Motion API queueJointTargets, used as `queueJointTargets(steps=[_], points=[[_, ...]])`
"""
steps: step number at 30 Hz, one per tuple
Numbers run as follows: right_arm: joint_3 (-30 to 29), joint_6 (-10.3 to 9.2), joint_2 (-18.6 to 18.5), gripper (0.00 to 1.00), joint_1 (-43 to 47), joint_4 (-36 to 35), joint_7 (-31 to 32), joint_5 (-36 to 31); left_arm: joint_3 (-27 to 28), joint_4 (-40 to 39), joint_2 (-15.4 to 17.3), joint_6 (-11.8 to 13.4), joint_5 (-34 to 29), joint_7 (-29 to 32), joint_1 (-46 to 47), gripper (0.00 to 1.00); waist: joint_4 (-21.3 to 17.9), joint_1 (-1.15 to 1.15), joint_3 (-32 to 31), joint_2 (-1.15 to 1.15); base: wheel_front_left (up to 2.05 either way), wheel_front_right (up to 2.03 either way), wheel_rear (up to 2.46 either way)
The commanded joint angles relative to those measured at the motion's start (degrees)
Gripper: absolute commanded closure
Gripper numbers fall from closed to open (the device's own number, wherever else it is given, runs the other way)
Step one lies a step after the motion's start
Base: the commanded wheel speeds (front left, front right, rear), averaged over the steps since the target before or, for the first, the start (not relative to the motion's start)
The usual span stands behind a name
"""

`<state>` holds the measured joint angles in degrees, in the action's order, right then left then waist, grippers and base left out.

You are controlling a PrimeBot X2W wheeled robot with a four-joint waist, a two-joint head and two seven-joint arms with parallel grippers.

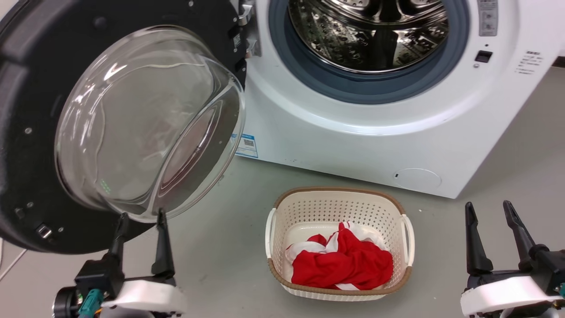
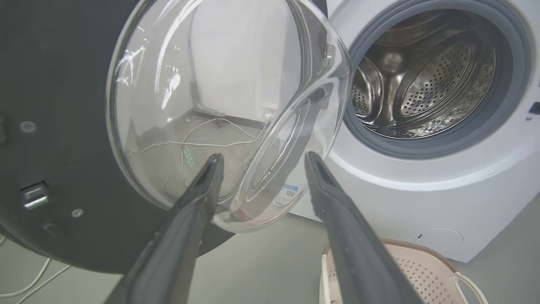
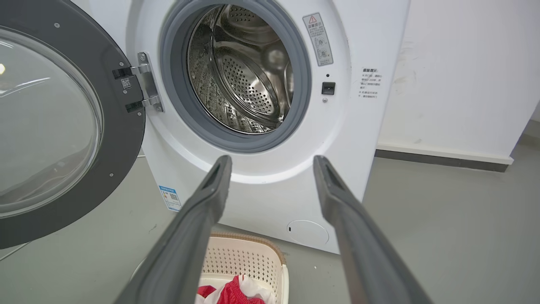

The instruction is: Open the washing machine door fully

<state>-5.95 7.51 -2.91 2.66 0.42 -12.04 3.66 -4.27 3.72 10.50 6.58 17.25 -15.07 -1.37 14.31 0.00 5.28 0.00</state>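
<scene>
The washing machine door [image 1: 31, 132] stands swung wide to the left, its inner face and bulging glass bowl [image 1: 150, 119] turned toward me, hung on a metal hinge [image 3: 145, 82]. The white washing machine [image 1: 353, 145] shows its steel drum [image 1: 371, 31] and grey gasket uncovered. My left gripper [image 1: 141, 216] is open just below the bowl's lower edge, nothing between its fingers; in the left wrist view [image 2: 261, 158] its tips frame the bowl's rim [image 2: 270, 215]. My right gripper [image 1: 487, 205] is open at the lower right, clear of the machine, and points at the machine's front in its wrist view [image 3: 272, 158].
A cream perforated basket [image 1: 291, 207] with red and white cloth [image 1: 344, 263] sits on the grey floor in front of the machine, between my grippers. White cables [image 2: 29, 280] lie on the floor under the door. A white wall [image 3: 464, 76] stands right of the machine.
</scene>
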Motion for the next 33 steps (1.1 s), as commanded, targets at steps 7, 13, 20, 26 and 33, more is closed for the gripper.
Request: queueJointTargets(steps=[7, 13, 20, 26, 33], points=[[1.08, -0.04, 0.06, 0.00, -1.89, 0.42, -0.20, -0.50, -1.75, 0.59, -2.38, -2.01, -2.15, -0.13, 4.53, 0.00, -5.24, 0.00, -0.44, 0.00, 0.00, 0.00, 0.00], [1.82, -0.04, 0.06, 0.00, -2.72, 0.97, -0.60, -0.69, -2.20, 2.41, -3.10, -3.34, -4.35, -0.13, 7.53, 0.00, -9.92, 0.00, -1.01, 0.00, 0.00, 0.00, 0.00], [1.86, -0.04, 0.06, 0.00, -2.06, 1.66, -0.86, -0.88, -1.74, 3.81, -3.40, -3.27, -6.61, -0.14, 8.44, 0.00, -13.61, 0.00, -1.87, 0.00, 0.00, 0.00, 0.00], [2.55, -0.04, 0.06, 0.00, -1.57, 1.96, -0.85, -0.44, -1.19, 4.35, -3.56, -3.52, -7.66, -0.13, 7.37, 0.00, -14.48, 0.00, -2.44, 0.00, 0.00, 0.00, 0.00], [3.03, -0.04, 0.06, 0.00, -1.00, 2.51, -1.00, -0.15, -0.54, 4.62, -4.25, -3.93, -8.46, -0.14, 6.12, 0.00, -14.44, 0.00, -3.03, 0.00, 0.00, 0.00, 0.00]])
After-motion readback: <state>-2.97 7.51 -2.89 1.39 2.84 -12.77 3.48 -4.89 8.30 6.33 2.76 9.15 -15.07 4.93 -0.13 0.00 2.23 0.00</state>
